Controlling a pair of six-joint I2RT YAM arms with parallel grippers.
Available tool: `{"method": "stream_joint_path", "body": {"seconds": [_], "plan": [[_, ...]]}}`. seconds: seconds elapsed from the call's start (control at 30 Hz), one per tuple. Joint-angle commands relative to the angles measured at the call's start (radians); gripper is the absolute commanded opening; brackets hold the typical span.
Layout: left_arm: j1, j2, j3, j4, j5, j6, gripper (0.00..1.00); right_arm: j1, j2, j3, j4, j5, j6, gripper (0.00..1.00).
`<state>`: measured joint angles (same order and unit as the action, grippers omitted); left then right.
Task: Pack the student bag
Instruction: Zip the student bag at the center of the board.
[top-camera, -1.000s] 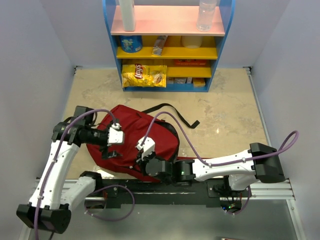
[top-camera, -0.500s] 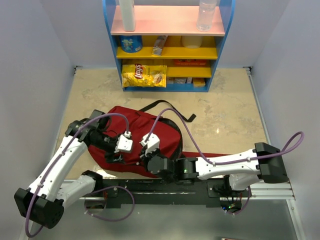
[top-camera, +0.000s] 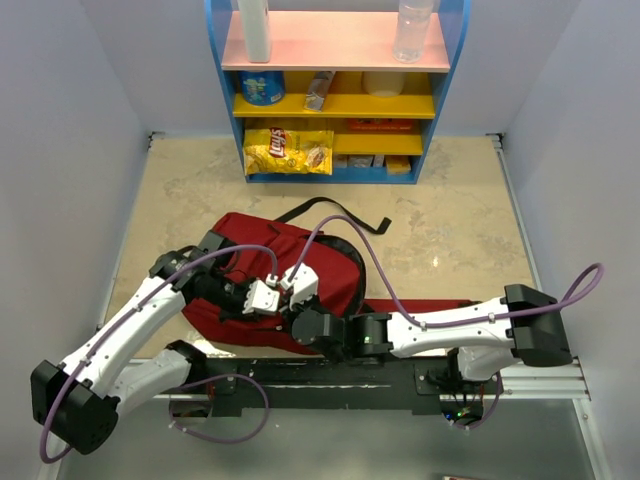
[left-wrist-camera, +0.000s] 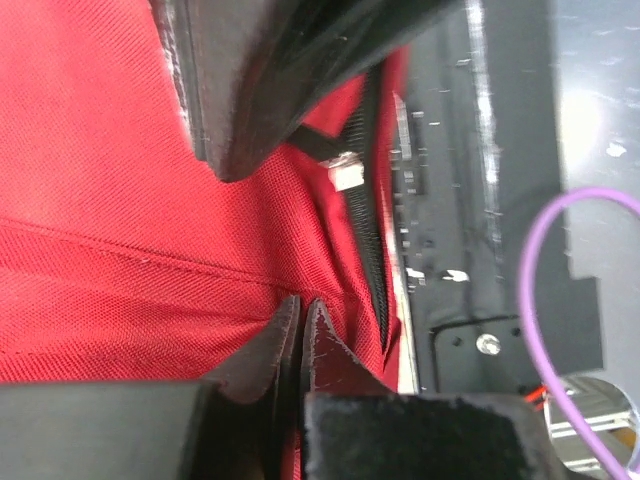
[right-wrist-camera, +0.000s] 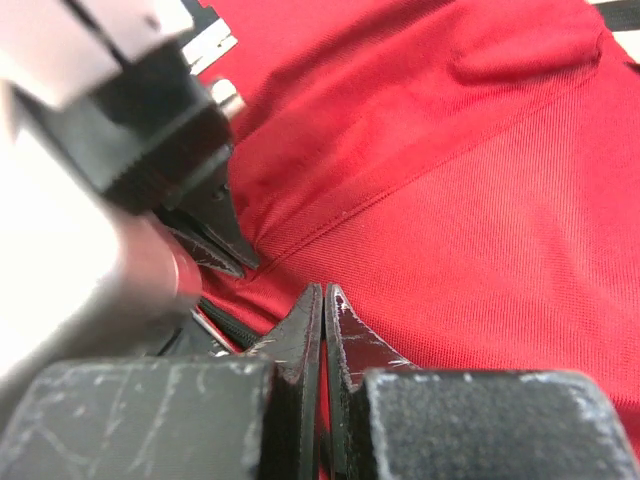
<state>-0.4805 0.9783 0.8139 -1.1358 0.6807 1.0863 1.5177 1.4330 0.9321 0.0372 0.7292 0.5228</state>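
The worktop is a pale, marbled slab boxed in by white walls. A blue shelf unit with yellow boards stands at its far edge, and a yellow bag of crisps sits on a lower board. The student bag lies flat in the near middle of the worktop, close to my bases. It is dark red, with a black webbing strap curling off its far side and a red shoulder strap trailing to the right under my right arm.

Both my arms reach in over the bag's near half and meet there almost tip to tip. My left end effector is closed, its two fingers pressed together with the tips dug into a crease of the red cloth. Just beside them runs the bag's black zipper, with a small pale pull on it. I cannot tell whether any cloth is caught between the fingers.

My right end effector is closed too, with only a hairline showing between its fingers. Its tips rest on the red fabric next to a stitched seam, and I cannot make out whether it has pinched anything. Its camera shows my left fingers very near, off to the left.
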Motion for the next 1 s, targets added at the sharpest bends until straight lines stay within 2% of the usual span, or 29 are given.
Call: {"method": "stream_joint_path", "body": {"seconds": [0.0,0.13,0.27,0.4,0.47,0.53,0.57,0.6,0.67,0.7,0.9,0.97], "plan": [[0.0,0.048,-0.071,0.227,-0.271,-0.121,0.0,-0.047,0.023,0.033,0.023,-0.005,0.039,0.0],[0.011,0.1,-0.088,0.335,-0.328,-0.167,0.0,-0.108,0.026,0.017,0.032,-0.042,0.057,0.0],[0.084,0.129,-0.075,0.453,-0.351,-0.151,0.0,-0.169,0.05,0.016,0.055,-0.092,0.063,0.0],[0.187,0.18,-0.035,0.513,-0.349,-0.086,0.0,-0.24,0.151,0.06,0.092,-0.177,0.056,0.0],[0.209,0.2,-0.013,0.567,-0.371,-0.066,0.0,-0.263,0.194,0.106,0.098,-0.204,0.049,0.0],[0.226,0.226,0.022,0.55,-0.357,-0.063,0.01,-0.286,0.251,0.155,0.089,-0.224,0.045,0.0],[0.23,0.227,0.059,0.532,-0.327,-0.065,0.06,-0.29,0.263,0.166,0.09,-0.229,0.042,0.0],[0.232,0.22,0.076,0.509,-0.31,-0.063,0.16,-0.301,0.27,0.174,0.098,-0.237,0.042,0.0],[0.232,0.197,0.108,0.444,-0.262,-0.046,0.24,-0.31,0.271,0.185,0.108,-0.249,0.042,0.0],[0.23,0.163,0.114,0.427,-0.253,-0.039,0.34,-0.318,0.27,0.188,0.116,-0.254,0.043,0.0],[0.233,0.079,0.183,0.205,-0.113,0.067,0.55,-0.323,0.245,0.2,0.144,-0.281,0.043,0.0],[0.232,0.072,0.174,0.177,-0.077,0.087,0.56,-0.323,0.238,0.203,0.148,-0.292,0.049,0.0]]}}
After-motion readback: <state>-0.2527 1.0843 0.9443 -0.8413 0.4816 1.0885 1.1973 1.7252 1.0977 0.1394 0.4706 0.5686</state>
